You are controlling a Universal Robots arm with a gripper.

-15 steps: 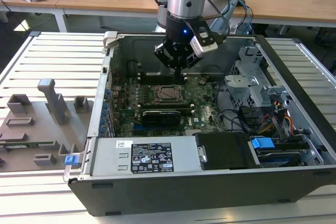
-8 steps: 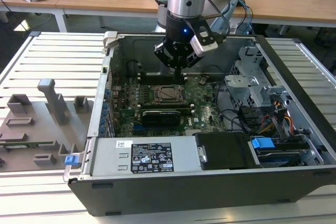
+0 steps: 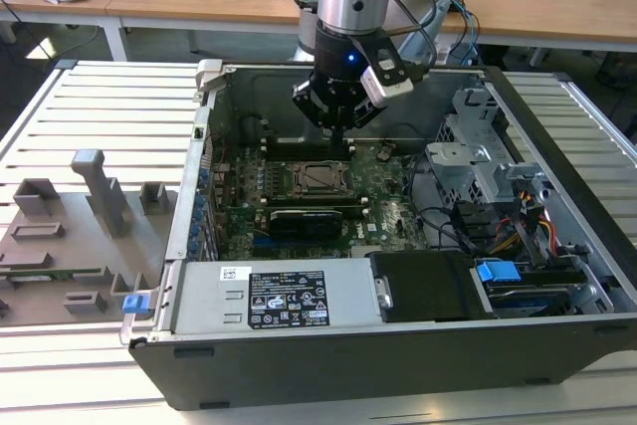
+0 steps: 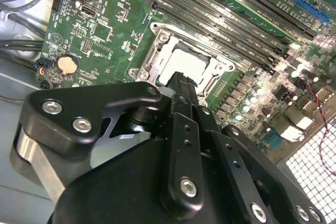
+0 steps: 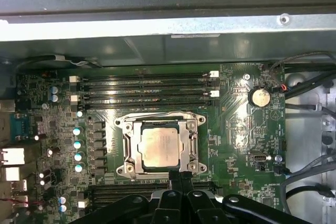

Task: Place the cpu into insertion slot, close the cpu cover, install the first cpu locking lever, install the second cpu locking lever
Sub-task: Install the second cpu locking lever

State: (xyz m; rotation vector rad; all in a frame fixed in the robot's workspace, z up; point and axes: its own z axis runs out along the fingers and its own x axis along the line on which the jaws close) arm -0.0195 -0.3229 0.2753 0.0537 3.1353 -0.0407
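Now the levers: cpu (image 5: 161, 148) lies in the slot (image 5: 123, 153), cover (image 5: 135, 139) shut over it.

To do this step well, I judge the tip must push the thin wire lever at the socket's edge down and sideways under its hook, slowly (the wire may slip off). Across the exterior view, the printed fixtures (image 3: 85, 216) stand at its left, then the case (image 3: 398, 345); the arm hangs upright above the socket, gripper (image 3: 339, 138) pointing down, jaws pressed together, holding nothing.

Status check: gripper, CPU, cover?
Black gripper jaws shut, empty, at socket edge. Silver-grey square CPU seated. Silver metal frame cover down over it. No obstruction.
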